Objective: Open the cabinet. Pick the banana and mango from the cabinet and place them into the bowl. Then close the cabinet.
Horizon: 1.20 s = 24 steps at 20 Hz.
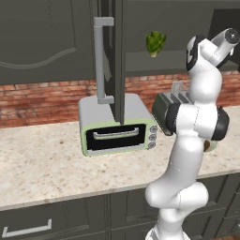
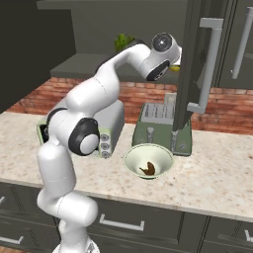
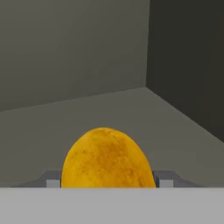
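Rendered lighting, soft and even, moderately dim throughout. Counter (image 1: 42,159) pale and evenly lit, without glare; robot arm (image 1: 187,154) the brightest surface, with gentle shading on its underside. Cabinet (image 2: 197,59) interior dull grey, side wall darker than back wall and shelf. Mango (image 3: 107,159) evenly lit, surface mottling slightly soft (close to the lens). Bowl (image 2: 132,159) shows a faint darker tone inside. No hard cast shadows, no edge distortion; overall sharpness modest, textures somewhat smeared.
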Motion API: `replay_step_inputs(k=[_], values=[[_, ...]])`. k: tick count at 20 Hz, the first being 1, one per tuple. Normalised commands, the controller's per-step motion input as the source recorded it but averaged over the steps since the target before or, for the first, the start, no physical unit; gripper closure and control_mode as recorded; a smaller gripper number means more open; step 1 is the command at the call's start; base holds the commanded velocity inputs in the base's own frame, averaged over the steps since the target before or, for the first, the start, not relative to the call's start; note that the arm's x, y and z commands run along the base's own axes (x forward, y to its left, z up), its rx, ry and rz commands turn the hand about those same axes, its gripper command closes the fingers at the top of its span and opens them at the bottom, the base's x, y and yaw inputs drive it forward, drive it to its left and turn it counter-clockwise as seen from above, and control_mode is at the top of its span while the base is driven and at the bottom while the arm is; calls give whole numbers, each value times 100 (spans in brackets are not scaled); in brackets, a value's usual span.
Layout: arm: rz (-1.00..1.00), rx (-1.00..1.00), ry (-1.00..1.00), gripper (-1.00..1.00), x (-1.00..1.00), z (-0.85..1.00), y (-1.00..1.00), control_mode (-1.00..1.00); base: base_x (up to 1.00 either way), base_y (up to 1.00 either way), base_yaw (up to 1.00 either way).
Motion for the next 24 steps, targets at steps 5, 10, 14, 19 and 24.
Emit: replay_step_inputs(k=[5,10,14,19,24], values=[[-2,-8,1,100,-62,25,18,-100,0,0,0],[0,-8,0,100,-72,8,32,-100,0,0,0],[0,-1,12,100,-67,9,45,-100,0,0,0],[0,-2,6,100,-76,1,47,-100,0,0,0],[0,0,9,100,-72,1,37,-100,0,0,0]])
